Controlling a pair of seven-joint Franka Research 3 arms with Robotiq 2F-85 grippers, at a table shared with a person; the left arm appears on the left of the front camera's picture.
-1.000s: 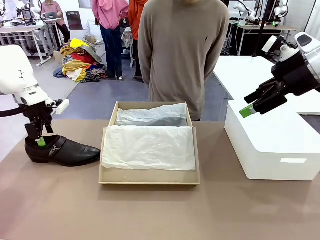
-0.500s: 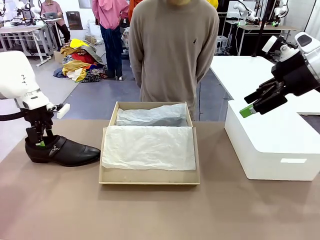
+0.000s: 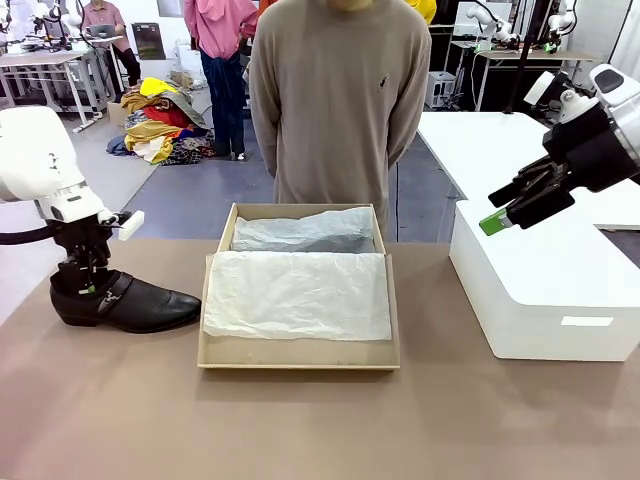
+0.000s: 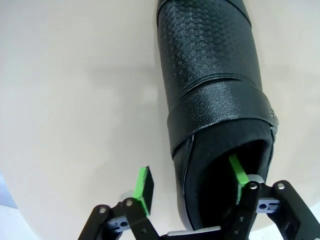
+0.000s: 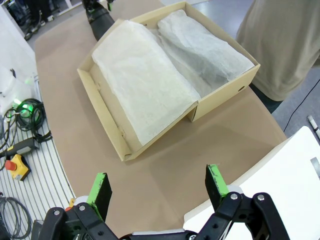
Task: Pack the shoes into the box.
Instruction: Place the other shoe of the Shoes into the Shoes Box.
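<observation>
At the left, we see the left gripper (image 3: 85, 288) pointing straight down at the heel of the black shoe (image 3: 135, 305), which lies on the table (image 3: 300, 430) just left of the box (image 3: 300, 356). Its jaws are apart and straddle the shoe's side wall, one pad (image 4: 238, 172) inside the opening, seemingly not pinching. At the right, the right gripper (image 3: 497, 208) hangs tilted and wide open above the white box (image 3: 545, 290).

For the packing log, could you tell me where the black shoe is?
In the front view, the shoe sits left of the box, under the left gripper.
</observation>
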